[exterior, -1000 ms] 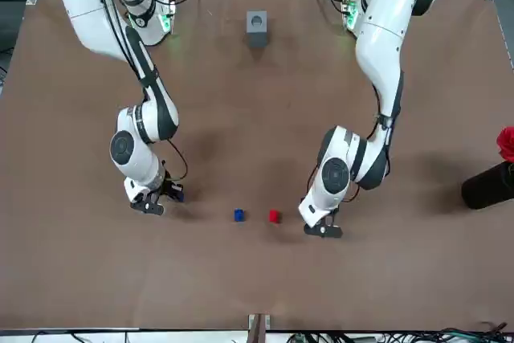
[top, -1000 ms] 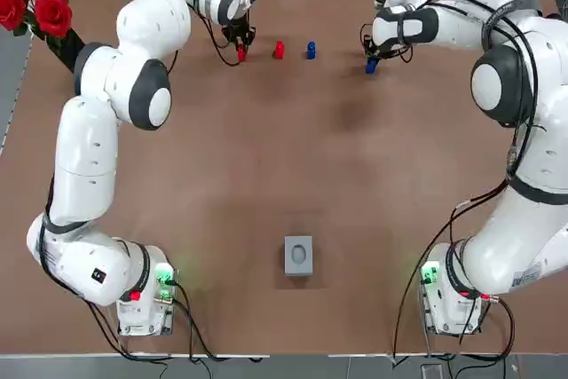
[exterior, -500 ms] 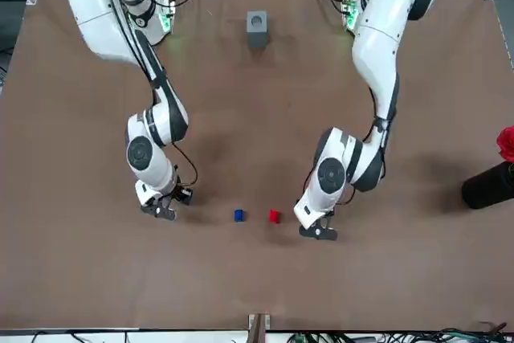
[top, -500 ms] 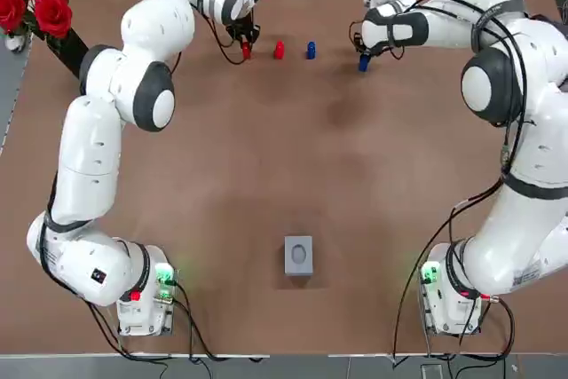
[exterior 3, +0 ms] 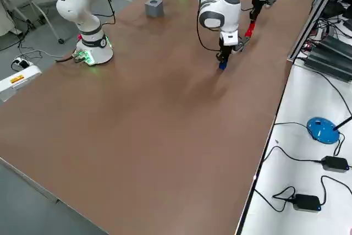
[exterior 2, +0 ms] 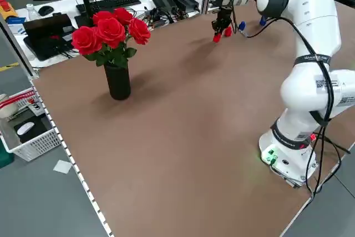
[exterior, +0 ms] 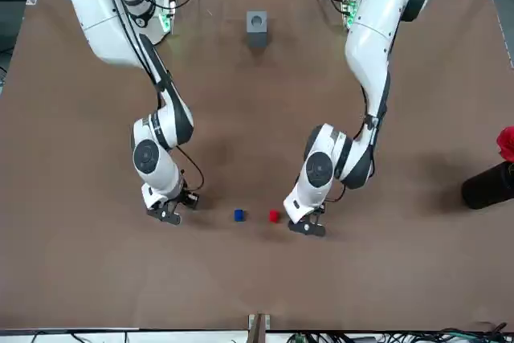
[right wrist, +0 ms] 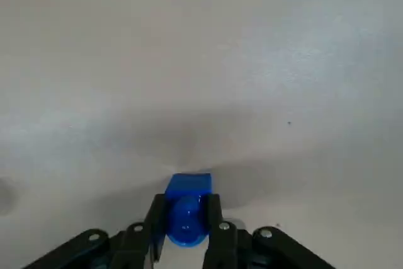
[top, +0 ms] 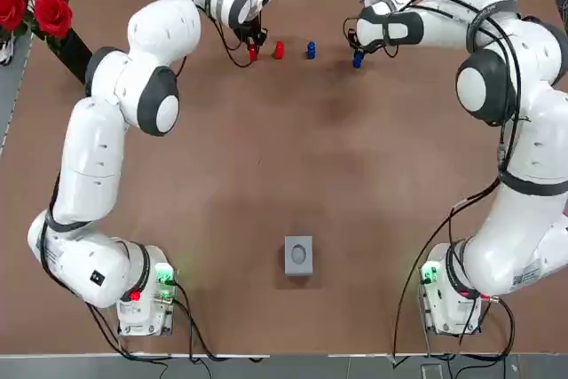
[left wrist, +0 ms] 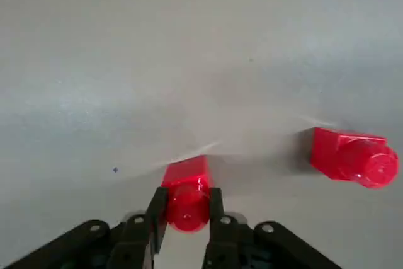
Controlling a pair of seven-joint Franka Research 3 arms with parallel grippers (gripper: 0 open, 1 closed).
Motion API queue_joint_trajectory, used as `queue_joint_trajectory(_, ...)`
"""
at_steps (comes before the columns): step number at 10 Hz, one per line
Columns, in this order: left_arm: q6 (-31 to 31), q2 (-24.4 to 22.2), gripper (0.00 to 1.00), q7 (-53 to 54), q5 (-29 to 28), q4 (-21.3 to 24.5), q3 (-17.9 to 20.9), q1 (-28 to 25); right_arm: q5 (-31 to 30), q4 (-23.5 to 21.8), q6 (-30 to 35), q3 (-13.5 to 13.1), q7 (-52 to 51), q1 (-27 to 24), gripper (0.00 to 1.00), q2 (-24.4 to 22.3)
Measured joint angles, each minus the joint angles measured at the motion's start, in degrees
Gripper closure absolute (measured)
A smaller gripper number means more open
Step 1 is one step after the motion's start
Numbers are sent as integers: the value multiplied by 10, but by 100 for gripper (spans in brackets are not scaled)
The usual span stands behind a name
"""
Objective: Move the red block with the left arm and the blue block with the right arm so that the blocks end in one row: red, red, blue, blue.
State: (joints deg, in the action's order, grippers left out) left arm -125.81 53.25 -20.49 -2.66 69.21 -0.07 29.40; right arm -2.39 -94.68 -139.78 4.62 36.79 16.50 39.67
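At the table's far edge my left gripper (top: 253,45) is shut on a red block (top: 253,53), just left of a loose red block (top: 279,49). The left wrist view shows the held red block (left wrist: 187,192) between the fingers, low over the table, with the loose red block (left wrist: 352,157) a short gap away. A loose blue block (top: 311,49) stands right of the loose red one. Farther right, my right gripper (top: 358,52) is shut on a second blue block (top: 358,60), seen pinched in the right wrist view (right wrist: 187,209).
A vase of red roses (top: 35,2) stands at the far left corner. A small grey box (top: 299,255) sits mid-table near the arm bases. Cables and desk clutter lie beyond the far edge.
Both grippers have carried their blocks inward toward the loose pair: the left moved right with the red block, the right moved left with the blue block.
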Motion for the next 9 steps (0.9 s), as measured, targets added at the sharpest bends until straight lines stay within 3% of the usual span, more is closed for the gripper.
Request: queue_joint_trajectory(9,-14,3,70,71,0,-3,-3,-11,-19,49,20,1,22,27,70,27)
